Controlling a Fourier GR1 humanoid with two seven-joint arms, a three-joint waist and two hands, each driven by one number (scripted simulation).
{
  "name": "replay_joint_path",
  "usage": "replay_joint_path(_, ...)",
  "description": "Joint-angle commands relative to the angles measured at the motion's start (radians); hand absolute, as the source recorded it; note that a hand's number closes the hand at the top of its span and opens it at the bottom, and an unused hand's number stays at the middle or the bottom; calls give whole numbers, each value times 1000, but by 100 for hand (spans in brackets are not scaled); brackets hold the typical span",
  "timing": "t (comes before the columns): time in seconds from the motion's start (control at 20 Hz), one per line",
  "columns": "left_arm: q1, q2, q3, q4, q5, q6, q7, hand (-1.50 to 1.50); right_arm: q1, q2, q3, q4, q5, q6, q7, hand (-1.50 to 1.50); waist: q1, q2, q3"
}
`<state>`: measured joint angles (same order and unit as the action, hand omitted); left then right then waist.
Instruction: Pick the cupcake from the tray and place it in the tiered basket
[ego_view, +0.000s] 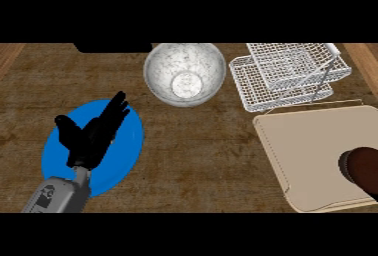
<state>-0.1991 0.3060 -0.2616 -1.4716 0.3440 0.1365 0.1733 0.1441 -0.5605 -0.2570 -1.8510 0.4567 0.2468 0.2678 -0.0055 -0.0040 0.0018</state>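
Observation:
A dark brown cupcake (362, 169) sits on the beige tray (310, 150) at the right, partly cut off by the view's right edge. Behind the tray, at the top right, stands the white wire tiered basket (284, 75). My left hand (92, 132) rests open at the left over a blue plate, fingers straight and pointing away, far from the cupcake and holding nothing. My right hand does not show.
A blue plate (125, 150) lies under the left hand. A grey speckled bowl (184, 72) stands at the top middle, left of the basket. A black object (111, 47) lies at the far edge. The counter is brown wood.

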Motion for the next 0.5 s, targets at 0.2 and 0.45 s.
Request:
replay_joint_path(0.2, -2, -19, 11, 24, -31, 6, -12, 0, -137, -174, -339, -23, -359, 175, -63, 150, -6, 2, -3)
replay_joint_path(0.45, 17, -56, -19, -29, -66, 27, 32, 0, -254, -272, -421, 44, -447, 232, -23, 150, 5, 3, -2)
